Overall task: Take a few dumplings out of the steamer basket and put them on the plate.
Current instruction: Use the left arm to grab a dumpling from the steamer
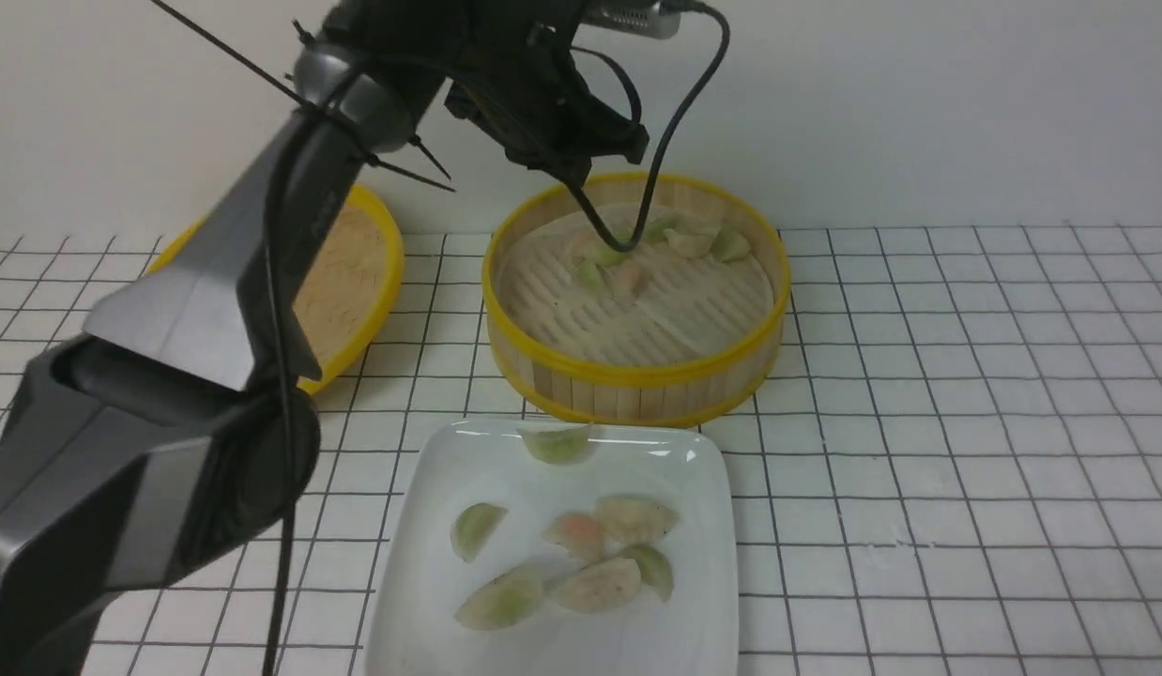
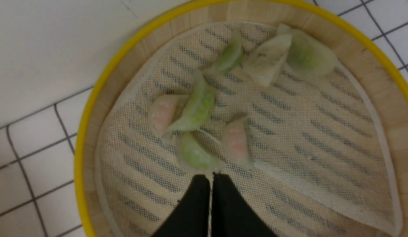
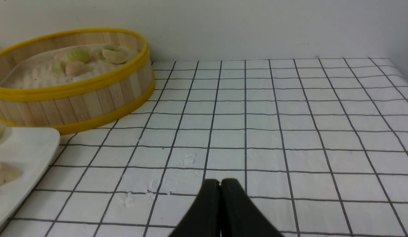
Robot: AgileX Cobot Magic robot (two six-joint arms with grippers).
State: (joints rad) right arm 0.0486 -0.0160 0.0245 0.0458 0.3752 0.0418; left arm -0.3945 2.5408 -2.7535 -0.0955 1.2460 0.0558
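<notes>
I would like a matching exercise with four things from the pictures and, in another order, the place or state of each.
1. steamer basket
2. plate
3. left gripper
4. woven lid

A. shut, above the basket's slatted floor
B. at the left of the steamer basket in the front view
C. beyond the plate, holding dumplings
D. white, nearest to the robot

Pairs: 1-C, 2-D, 3-A, 4-B

Plate [image 1: 450,601] before steamer basket [image 1: 637,399], dumplings [image 1: 598,584] in both, lid [image 1: 342,291] left of basket
</notes>
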